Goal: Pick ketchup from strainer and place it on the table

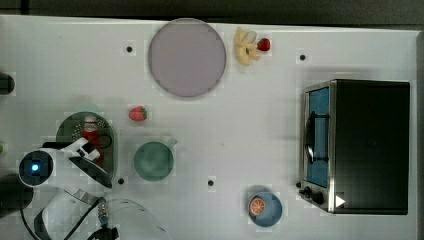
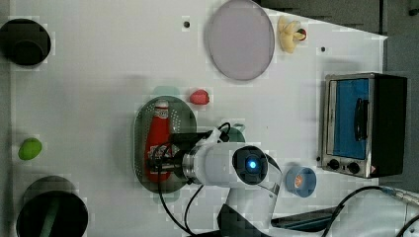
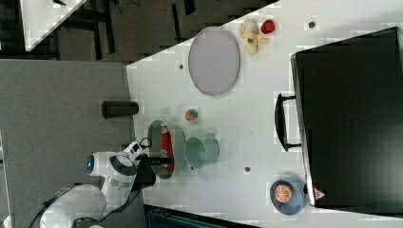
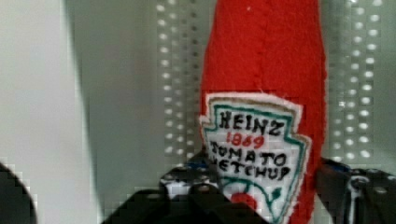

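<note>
The ketchup [image 4: 266,70], a red soft bottle with a white cap and a shield label, lies lengthwise in the pale green strainer [image 1: 70,127] near the top view's left edge. My gripper [image 4: 261,182] is down inside the strainer at the bottle's lower body. Its two fingers press against opposite sides of the bottle beside the lower part of the label. The left view has the ketchup [image 2: 157,133] with its cap pointing away from my gripper [image 2: 157,165] and the strainer [image 2: 183,116] around it. The bottle still rests on the strainer's perforated bottom [image 4: 177,70]. The white table [image 1: 225,125] spreads around.
A green cup [image 1: 153,161] stands just beside the strainer on the top view's right, and a strawberry [image 1: 138,113] lies close by. Farther off are a grey-lilac plate [image 1: 186,57], bananas [image 1: 246,46], a toaster oven [image 1: 360,145] and a blue bowl [image 1: 265,208].
</note>
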You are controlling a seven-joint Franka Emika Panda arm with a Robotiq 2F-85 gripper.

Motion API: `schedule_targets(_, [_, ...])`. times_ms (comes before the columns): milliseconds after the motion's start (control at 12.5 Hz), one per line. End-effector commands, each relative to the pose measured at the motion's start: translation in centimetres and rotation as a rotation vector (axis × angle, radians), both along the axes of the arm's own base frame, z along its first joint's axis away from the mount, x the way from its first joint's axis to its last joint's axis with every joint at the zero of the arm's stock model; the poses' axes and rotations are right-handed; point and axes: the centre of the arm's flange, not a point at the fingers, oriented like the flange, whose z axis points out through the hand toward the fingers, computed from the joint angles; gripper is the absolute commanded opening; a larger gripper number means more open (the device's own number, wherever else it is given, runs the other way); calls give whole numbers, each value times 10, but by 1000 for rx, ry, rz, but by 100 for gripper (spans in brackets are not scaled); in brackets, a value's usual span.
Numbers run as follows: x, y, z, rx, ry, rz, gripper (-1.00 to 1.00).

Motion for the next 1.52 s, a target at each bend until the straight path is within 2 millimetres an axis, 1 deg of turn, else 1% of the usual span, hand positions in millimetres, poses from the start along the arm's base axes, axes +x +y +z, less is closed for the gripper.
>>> schedule_targets(80, [12,6,36,-3,-58,-52,18])
schedule_targets(240, [12,9,72,-31,-65,-74,18])
schedule_targets(480, [26,18,140,9,-43,-207,18])
schedule_targets(640, [46,16,182,43,-35,-278,18])
schedule_targets(800, [72,4,216,28,-45,-310,18])
schedule_targets(960, [104,-21,245,9,-43,-365,18])
schedule_targets(1120, [134,-57,265,-26,-29,-414,18])
schedule_targets(1200, [146,-78,272,-44,-23,-411,18])
schedule_targets(1280, [159,-101,277,-57,-23,-410,18])
schedule_targets(1520, [189,-182,284,-106,-48,-462,18])
